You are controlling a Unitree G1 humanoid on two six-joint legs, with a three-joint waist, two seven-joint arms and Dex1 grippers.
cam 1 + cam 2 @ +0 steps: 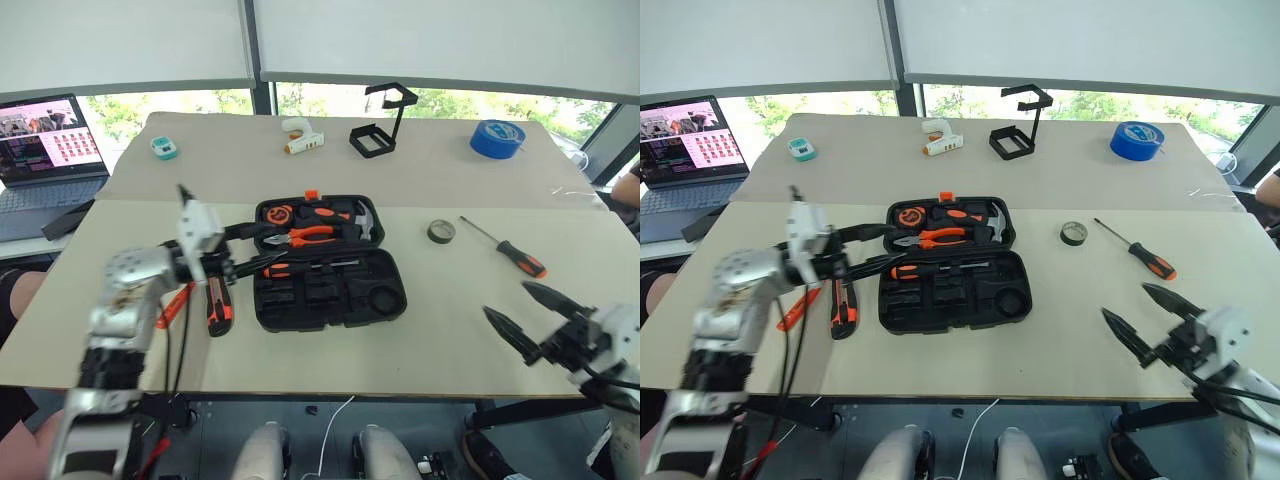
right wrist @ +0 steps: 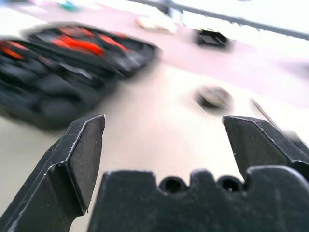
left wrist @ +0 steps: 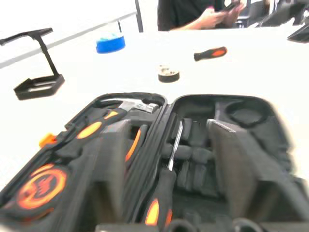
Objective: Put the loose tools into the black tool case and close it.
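Note:
The black tool case (image 1: 398, 292) lies open at the table's middle, with pliers, a hammer and a tape measure in its far half. An orange-and-black screwdriver (image 1: 312, 266) lies across its near half, also in the left wrist view (image 3: 170, 153). My left gripper (image 1: 263, 246) is open at the case's left edge, holding nothing. A utility knife (image 1: 218, 306) and a thin orange tool (image 1: 176, 304) lie left of the case. The small dark tape roll (image 1: 441, 231) and another screwdriver (image 1: 507, 249) lie to the right. My right gripper (image 1: 508, 302) is open near the front right edge, empty.
At the back stand a white glue gun (image 1: 300, 137), a black wire stand (image 1: 384, 126), a big blue tape roll (image 1: 497, 138) and a small teal object (image 1: 164, 148). A laptop (image 1: 50, 150) sits far left. A person (image 3: 203, 12) is beyond the table.

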